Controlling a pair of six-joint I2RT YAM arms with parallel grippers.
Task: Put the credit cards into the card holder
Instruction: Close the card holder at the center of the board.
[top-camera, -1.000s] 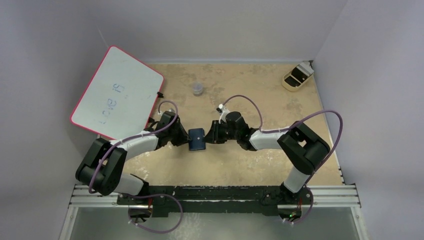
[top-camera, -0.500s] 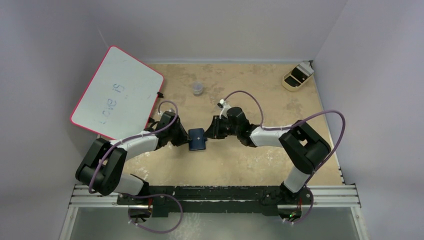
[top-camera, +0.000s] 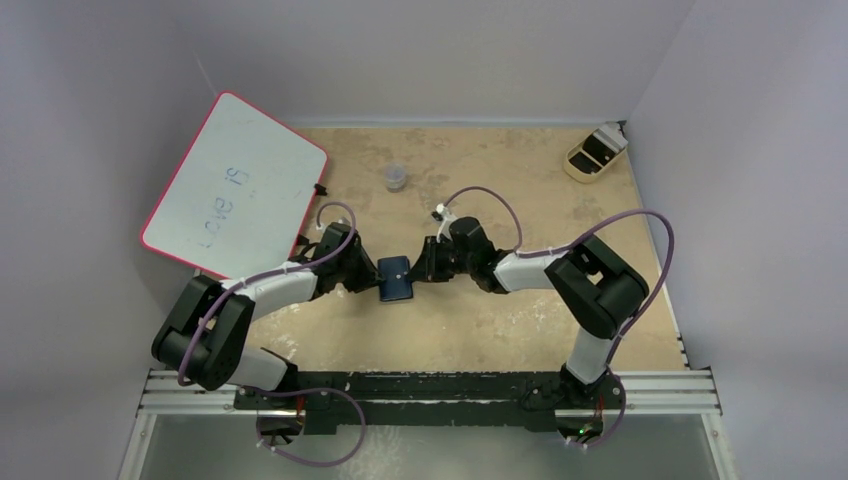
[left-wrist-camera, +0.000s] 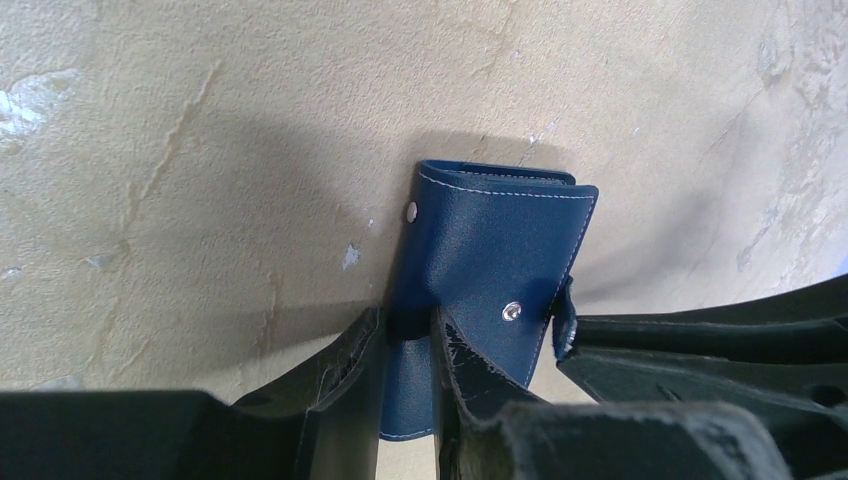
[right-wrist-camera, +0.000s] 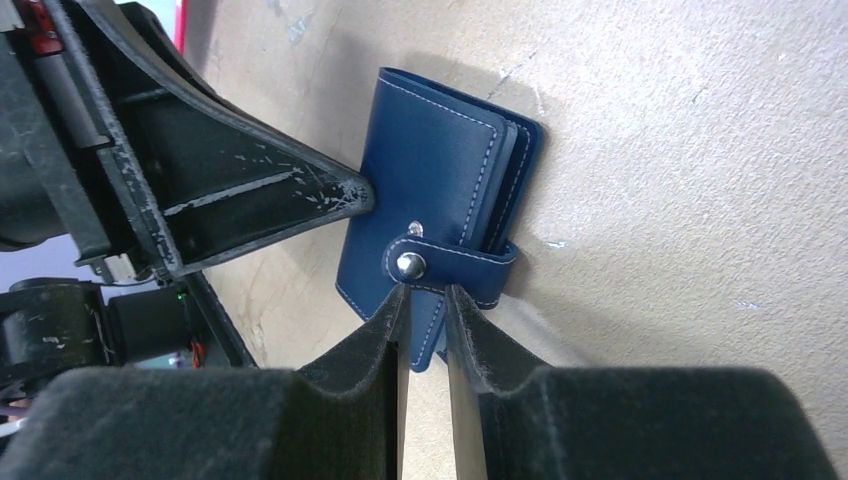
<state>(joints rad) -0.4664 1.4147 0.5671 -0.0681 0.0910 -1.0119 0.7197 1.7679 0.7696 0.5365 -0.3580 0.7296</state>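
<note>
The holder (top-camera: 396, 278) sits mid-worktop (top-camera: 470, 330), folded, its tab (right-wrist-camera: 455, 262) wrapped round one edge to a silver stud (right-wrist-camera: 406, 263). Beyond it and to its left, a pink-edged whiteboard (top-camera: 235, 185) overhangs the worktop's edge, with "Love is" handwritten on it. Straight beyond the holder stands a small clear jar (top-camera: 396, 178). Far to its right, in the back corner, is a tan tray (top-camera: 590, 155).

Both arms reach in low from either side of the holder, elbows bent and wrists facing each other, their fingertips at its left and right sides. The left pincer (left-wrist-camera: 405, 330) has its fingers a little apart at the holder's cover. The right pincer (right-wrist-camera: 426, 295) is narrow, its tips at the tab; whether it grips the tab I cannot tell.
</note>
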